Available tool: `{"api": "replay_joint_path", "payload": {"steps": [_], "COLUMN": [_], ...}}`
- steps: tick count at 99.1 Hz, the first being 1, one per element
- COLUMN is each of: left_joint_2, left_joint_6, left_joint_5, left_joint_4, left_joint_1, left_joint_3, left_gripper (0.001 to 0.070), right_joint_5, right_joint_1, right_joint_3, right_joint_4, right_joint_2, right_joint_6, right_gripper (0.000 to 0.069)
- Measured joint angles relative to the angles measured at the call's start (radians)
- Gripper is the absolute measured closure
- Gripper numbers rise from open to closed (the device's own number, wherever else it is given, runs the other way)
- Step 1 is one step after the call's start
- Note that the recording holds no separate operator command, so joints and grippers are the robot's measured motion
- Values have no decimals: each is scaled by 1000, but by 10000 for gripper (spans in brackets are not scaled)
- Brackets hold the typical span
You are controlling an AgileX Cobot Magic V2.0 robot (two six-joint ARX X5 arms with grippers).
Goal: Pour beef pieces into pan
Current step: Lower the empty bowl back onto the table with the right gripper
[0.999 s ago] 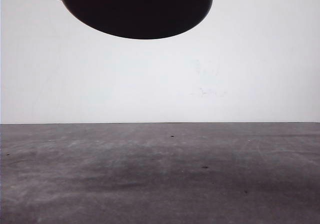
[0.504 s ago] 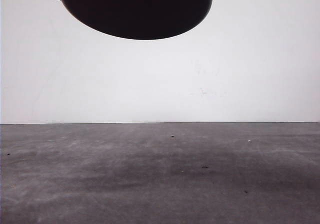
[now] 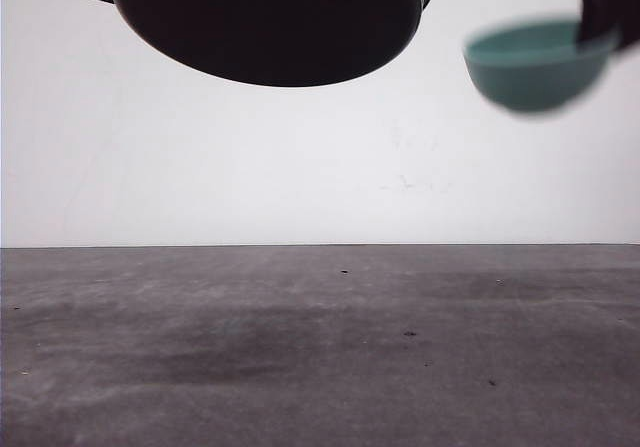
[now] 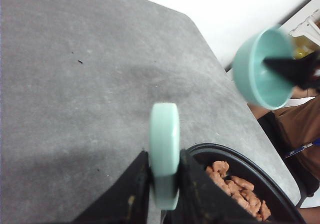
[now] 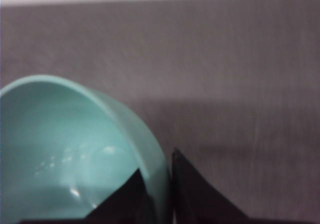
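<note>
Now your teal bowl swings in beside the raised pan. Your left gripper clamps the pan's mint handle, beef pieces just past it; your right gripper pinches the bowl's rim.

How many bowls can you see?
1. The teal bowl is up in the air, its rim pinched by the right gripper, beside the pan holding beef pieces.
</note>
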Motion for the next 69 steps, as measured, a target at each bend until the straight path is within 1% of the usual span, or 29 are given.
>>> {"api": "replay_joint_path", "payload": {"steps": [7, 16, 32, 53, 56, 58, 60, 66, 69], "left_joint_2": [0, 0, 0, 0, 0, 0, 0, 0, 0], "left_joint_6": [0, 3, 11, 27, 27, 28, 29, 30, 31], "left_joint_5": [0, 0, 0, -1, -1, -1, -1, -7, -16], "left_joint_4": [0, 0, 0, 7, 11, 14, 19, 24, 24], "left_joint_1": [0, 0, 0, 0, 0, 0, 0, 0, 0], "left_joint_3": [0, 0, 0, 0, 0, 0, 0, 0, 0], "left_gripper": [656, 656, 656, 656, 656, 656, 656, 656, 656], "right_joint_5": [-44, -85, -97, -106, -116, -118, -118, -118, -118], "right_joint_1": [-43, -82, -109, -110, -110, -110, -110, -110, -110], "right_joint_3": [-68, -164, -305, -337, -337, -337, -337, -337, -337], "right_joint_4": [18, 79, 192, 246, 247, 246, 246, 247, 250], "right_joint_2": [25, 61, 112, 166, 174, 178, 181, 183, 183], "right_joint_6": [13, 34, 77, 94, 94, 94, 95, 97, 101], "right_gripper": [662, 662, 662, 654, 628, 597, 554, 399, 337]}}
